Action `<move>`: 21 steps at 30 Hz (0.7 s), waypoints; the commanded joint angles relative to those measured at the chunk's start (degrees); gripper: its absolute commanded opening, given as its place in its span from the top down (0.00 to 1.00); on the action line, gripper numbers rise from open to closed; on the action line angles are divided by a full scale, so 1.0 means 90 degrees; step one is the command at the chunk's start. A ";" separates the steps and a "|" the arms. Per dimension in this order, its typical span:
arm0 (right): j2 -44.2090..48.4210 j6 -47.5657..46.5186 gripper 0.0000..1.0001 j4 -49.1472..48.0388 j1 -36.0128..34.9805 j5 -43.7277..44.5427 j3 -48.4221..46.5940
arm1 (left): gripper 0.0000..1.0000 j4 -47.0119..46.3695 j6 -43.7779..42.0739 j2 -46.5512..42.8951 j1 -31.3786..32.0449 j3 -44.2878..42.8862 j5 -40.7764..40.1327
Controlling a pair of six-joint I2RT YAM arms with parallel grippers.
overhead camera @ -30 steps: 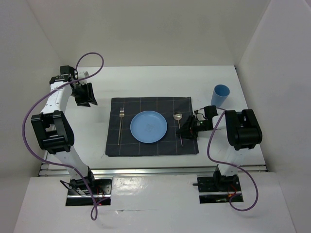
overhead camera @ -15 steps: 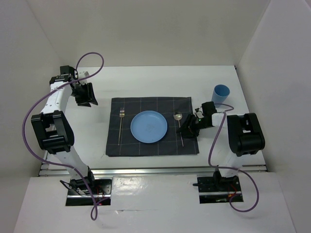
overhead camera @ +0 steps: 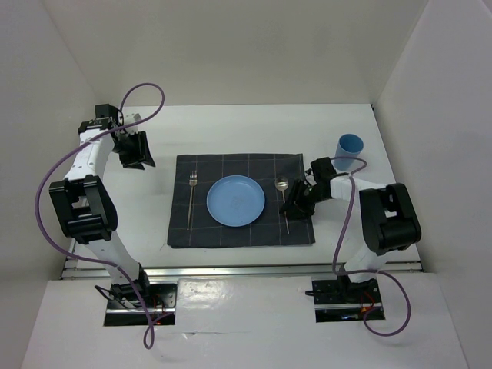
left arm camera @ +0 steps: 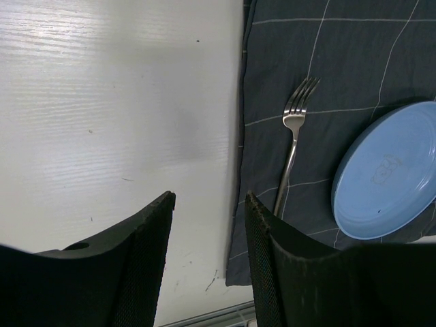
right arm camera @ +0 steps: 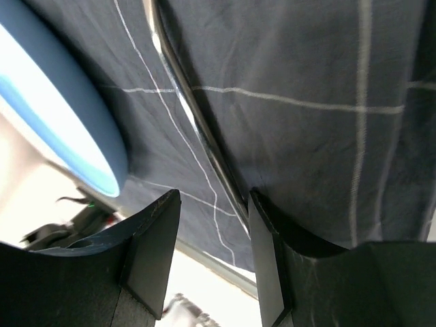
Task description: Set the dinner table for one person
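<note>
On the white dinner table (overhead camera: 231, 127) lies a dark grey checked placemat (overhead camera: 238, 165). On it are a blue plate (overhead camera: 235, 201), a fork (overhead camera: 191, 198) to its left and a spoon (overhead camera: 284, 201) to its right. A blue cup (overhead camera: 349, 147) stands at the far right. My right gripper (overhead camera: 298, 204) is open and empty, low over the mat beside the spoon handle (right arm camera: 197, 126). My left gripper (overhead camera: 135, 151) is open and empty over bare table left of the mat; its view shows the fork (left arm camera: 294, 139) and plate (left arm camera: 390, 174).
White walls enclose the table on three sides. An aluminium rail (overhead camera: 246, 269) runs along the near edge. The cup stands close behind my right arm's wrist.
My right arm has swung its elbow toward the near right and the gripper has stayed low by the spoon. The left arm has not moved.
</note>
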State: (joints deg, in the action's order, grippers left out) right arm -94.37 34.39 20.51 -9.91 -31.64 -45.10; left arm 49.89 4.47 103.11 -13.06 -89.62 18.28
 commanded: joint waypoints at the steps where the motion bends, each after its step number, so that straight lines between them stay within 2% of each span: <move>1: 0.0163 -0.0413 0.47 0.0864 -0.0275 0.1249 -0.0223 | 0.46 0.0062 -0.0126 0.0096 0.0006 -0.0139 0.0156; 15: 0.0095 -0.0286 0.51 0.0611 -0.0490 0.0947 -0.0282 | 0.46 0.0062 -0.0184 0.0155 0.0006 -0.0139 0.0156; 21: 0.0163 -0.0218 0.51 0.0543 -0.0490 0.0537 -0.0340 | 0.46 0.0062 -0.0184 0.0213 0.0006 -0.0139 0.0156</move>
State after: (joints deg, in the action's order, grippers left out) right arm -94.15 32.95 23.81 -13.41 -26.55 -47.37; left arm 50.02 4.29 104.22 -13.06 -89.62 18.33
